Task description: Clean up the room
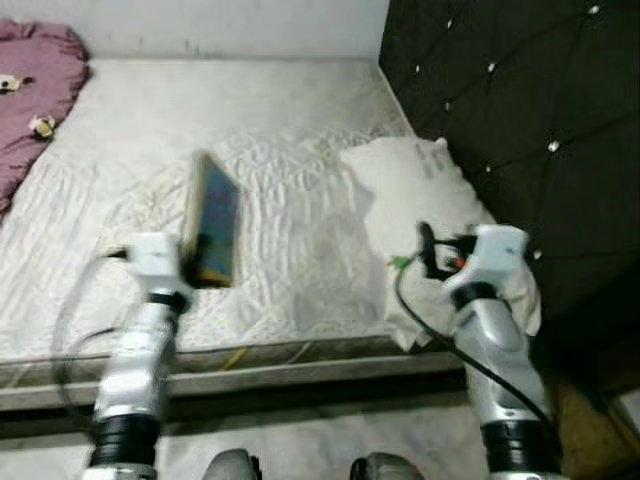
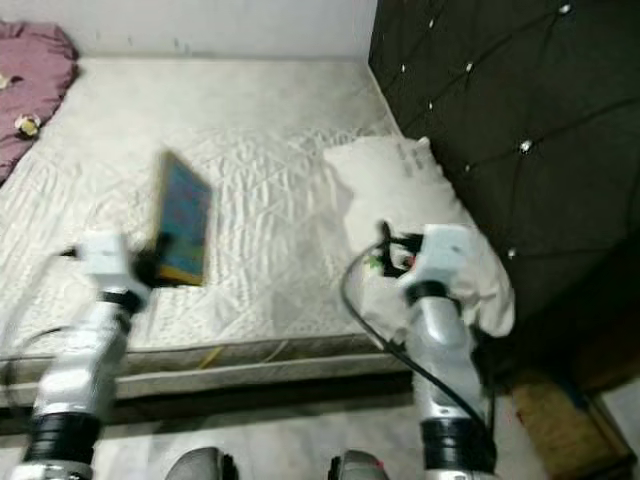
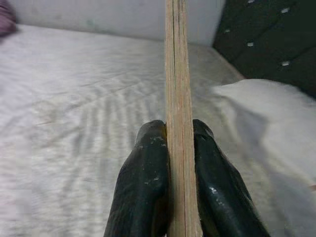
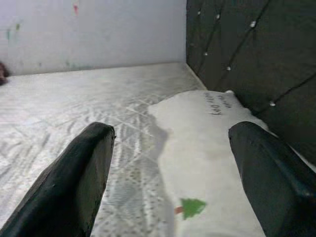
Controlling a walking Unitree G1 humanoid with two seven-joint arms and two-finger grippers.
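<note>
My left gripper [image 3: 178, 148] is shut on a thin wooden board with a blue, colourful face, held upright above the white mattress [image 1: 270, 130]. In the left wrist view the board's edge [image 3: 177, 74] stands between the two black fingers [image 3: 143, 182]. My right gripper [image 4: 170, 163] is open over the white pillow [image 1: 410, 180] at the bed's right side, with nothing between its fingers [image 4: 74, 182]. The pillow [image 4: 212, 148] bears a small green tree print and some dark lettering.
A dark tufted headboard [image 1: 510, 100] rises along the bed's right side. A purple blanket [image 1: 30, 90] with small toys lies bunched at the far left corner. A pale wall [image 1: 200, 25] runs behind the bed. The mattress edge [image 1: 300, 360] is just ahead of me.
</note>
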